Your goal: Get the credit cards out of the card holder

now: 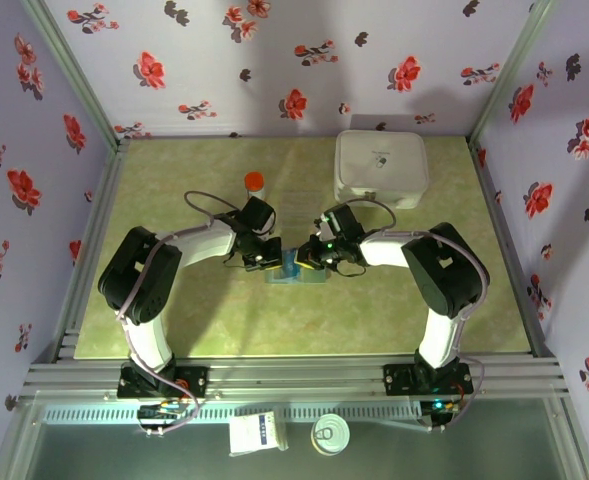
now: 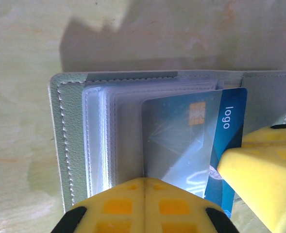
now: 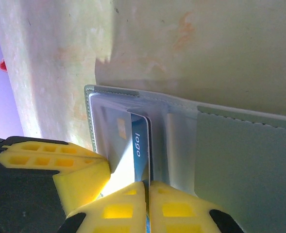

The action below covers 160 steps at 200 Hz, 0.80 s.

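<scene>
The grey-blue card holder (image 1: 296,272) lies open at the table's centre, its clear sleeves (image 2: 96,136) fanned over the left panel (image 2: 67,145). A blue credit card (image 2: 191,131) with a gold chip and the word "logo" sticks partway out of a sleeve. My right gripper (image 3: 147,184) is closing on that card's (image 3: 139,145) edge, and one of its yellow fingers (image 2: 259,170) shows beside the card. My left gripper (image 2: 145,180) is shut, its tip against the sleeves. In the top view the left gripper (image 1: 270,262) and right gripper (image 1: 312,262) meet over the holder.
A larger white zip case (image 1: 380,168) sits at the back right, and an orange-capped bottle (image 1: 254,182) stands behind the left arm. Flowered walls enclose the table on three sides. The right panel of the holder (image 3: 240,160) lies flat.
</scene>
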Motion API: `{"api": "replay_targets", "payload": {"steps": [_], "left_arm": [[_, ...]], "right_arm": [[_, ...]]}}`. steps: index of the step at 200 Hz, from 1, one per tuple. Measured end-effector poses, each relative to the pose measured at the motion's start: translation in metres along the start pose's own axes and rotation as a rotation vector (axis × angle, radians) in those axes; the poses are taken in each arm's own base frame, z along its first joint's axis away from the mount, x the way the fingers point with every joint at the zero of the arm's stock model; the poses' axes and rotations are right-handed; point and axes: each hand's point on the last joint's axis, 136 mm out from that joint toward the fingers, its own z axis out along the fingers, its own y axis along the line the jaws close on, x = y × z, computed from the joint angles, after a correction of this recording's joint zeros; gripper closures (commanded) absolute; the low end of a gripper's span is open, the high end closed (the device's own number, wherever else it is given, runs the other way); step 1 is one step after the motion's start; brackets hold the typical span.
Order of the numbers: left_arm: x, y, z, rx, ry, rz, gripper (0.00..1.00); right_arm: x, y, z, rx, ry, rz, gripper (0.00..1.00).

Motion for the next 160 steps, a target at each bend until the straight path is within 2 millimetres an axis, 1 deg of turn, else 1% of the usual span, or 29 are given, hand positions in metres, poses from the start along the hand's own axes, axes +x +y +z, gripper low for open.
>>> {"api": "replay_targets", "payload": {"steps": [32, 69, 109, 128, 144, 160], "left_arm": [[-0.001, 0.001, 0.0, 0.0, -0.001, -0.002, 1.0], [-0.001, 0.001, 0.0, 0.001, -0.002, -0.003, 1.0], [-0.001, 0.0, 0.0, 0.007, 0.001, -0.003, 1.0], [-0.001, -0.001, -0.001, 0.01, 0.001, -0.004, 0.95], [-0.001, -0.001, -0.002, 0.013, 0.0, -0.004, 0.91], [-0.003, -0.003, -0.007, 0.02, -0.006, -0.005, 0.9]], "right_arm": [[0.0, -0.003, -0.003, 0.004, -0.005, -0.001, 0.91], [-0.002, -0.002, -0.019, 0.026, -0.028, -0.028, 0.94], [0.002, 0.0, -0.033, 0.072, -0.034, -0.061, 0.97], [0.0, 0.0, -0.041, 0.114, -0.034, -0.086, 0.98], [-0.006, 0.002, -0.047, 0.16, -0.042, -0.139, 0.99], [-0.012, 0.006, -0.054, 0.2, -0.042, -0.205, 0.98]]}}
